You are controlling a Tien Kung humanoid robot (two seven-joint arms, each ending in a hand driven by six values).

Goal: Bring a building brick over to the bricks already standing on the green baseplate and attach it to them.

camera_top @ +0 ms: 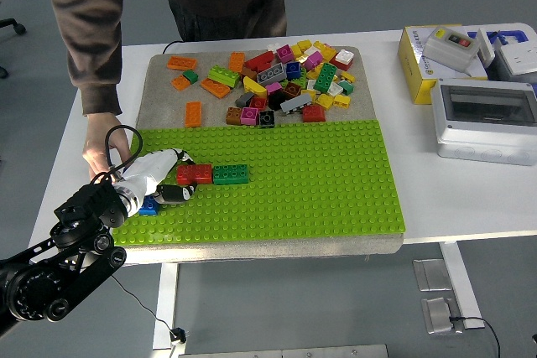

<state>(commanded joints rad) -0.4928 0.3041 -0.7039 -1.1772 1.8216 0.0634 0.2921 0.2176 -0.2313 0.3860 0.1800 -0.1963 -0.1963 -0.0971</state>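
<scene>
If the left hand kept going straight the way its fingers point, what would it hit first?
Probably the red brick: the left hand points right across the green baseplate, and that brick lies just ahead, joined to a green brick. Depth is unclear.

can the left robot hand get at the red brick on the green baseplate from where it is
Probably yes. The left robot hand sits on the green baseplate right beside the red brick, with nothing between them. The person's hand is close behind the wrist at the table's left edge, but not in the path.
</scene>
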